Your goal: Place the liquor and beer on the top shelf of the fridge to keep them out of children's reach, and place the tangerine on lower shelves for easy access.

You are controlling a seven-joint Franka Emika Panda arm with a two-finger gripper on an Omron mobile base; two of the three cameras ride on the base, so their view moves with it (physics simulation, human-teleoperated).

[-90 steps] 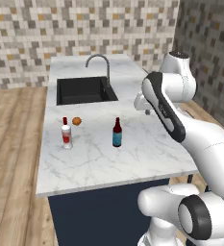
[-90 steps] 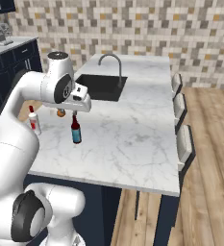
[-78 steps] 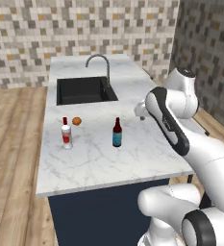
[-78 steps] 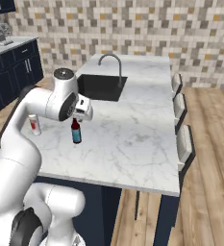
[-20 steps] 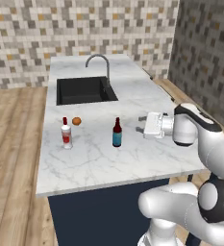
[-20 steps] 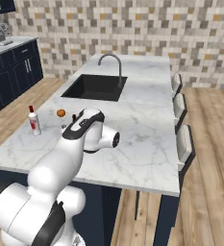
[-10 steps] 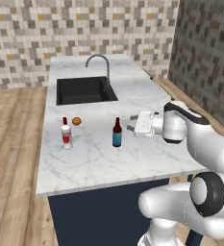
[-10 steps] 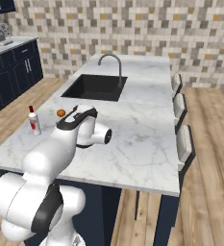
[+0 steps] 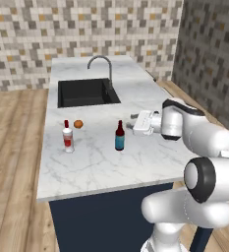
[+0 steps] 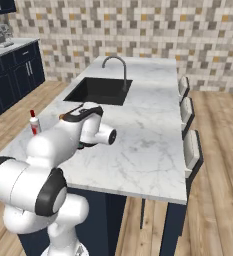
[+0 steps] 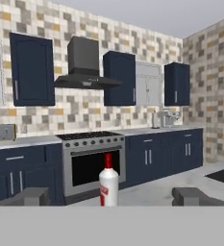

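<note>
1. Two-finger gripper [image 9: 134, 123] is hovering low over the white marble counter [image 9: 96, 167], jaws spread wide, holding nothing.
2. It's pointing past the dark brown, blue-labelled beer bottle [image 9: 119, 136], just beside it, not touching.
3. Clear red-capped liquor bottle [image 9: 67, 136] and small round orange tangerine [image 9: 78, 124] are sitting further left, near the black sink [image 9: 86, 92].
4. Judging by that, nothing's shelved yet; all 3 items left to do.
</note>
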